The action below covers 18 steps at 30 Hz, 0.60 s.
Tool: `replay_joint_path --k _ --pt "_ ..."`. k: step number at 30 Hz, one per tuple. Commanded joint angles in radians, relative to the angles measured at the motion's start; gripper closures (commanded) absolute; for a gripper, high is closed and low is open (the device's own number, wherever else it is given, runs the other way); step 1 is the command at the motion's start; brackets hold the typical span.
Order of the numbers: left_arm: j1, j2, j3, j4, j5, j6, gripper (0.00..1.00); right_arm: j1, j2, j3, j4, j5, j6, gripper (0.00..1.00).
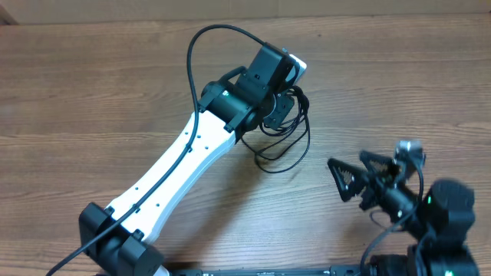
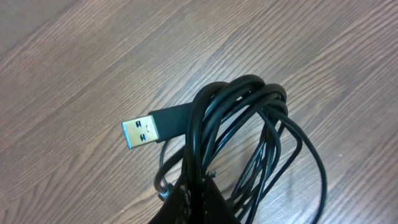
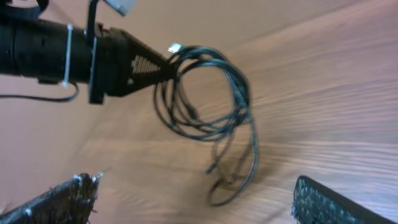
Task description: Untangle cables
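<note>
Over the wooden table (image 1: 92,92), left fingers (image 3: 140,65) pinch the looped cables (image 2: 245,87); right fingers (image 1: 345,180) spread, well apart.

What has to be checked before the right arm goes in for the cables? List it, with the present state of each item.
1. Grip: left end effector shut on the cables, bundle pinched at its top: ok.
2. Opening: right end effector open, jaws wide apart: ok.
3. Clearance: right end effector apart from the cables in the overhead view: ok.
4. A free end to pull: USB plug sticks out of the bundle: ok.
5. Where the strands cross: loops overlap: cannot tell.
6. Lowest loop off the table: cannot tell.
</note>
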Motion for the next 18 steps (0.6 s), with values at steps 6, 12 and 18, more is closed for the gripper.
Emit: replay_joint_path --k 6,12,18 --pt "0.002 -0.034 0.031 -0.055 0.115 0.004 0.96 0.004 0.314 0.14 0.174 -0.33 -0.042 0.19" --pt "0.008 -0.07 0.031 -0.105 0.307 0.144 0.96 0.004 0.414 0.14 0.193 -0.284 -0.05 0.29" --pt "0.072 -0.108 0.031 -0.093 0.396 0.155 0.96 0.004 0.468 0.14 0.192 -0.288 -0.076 0.31"
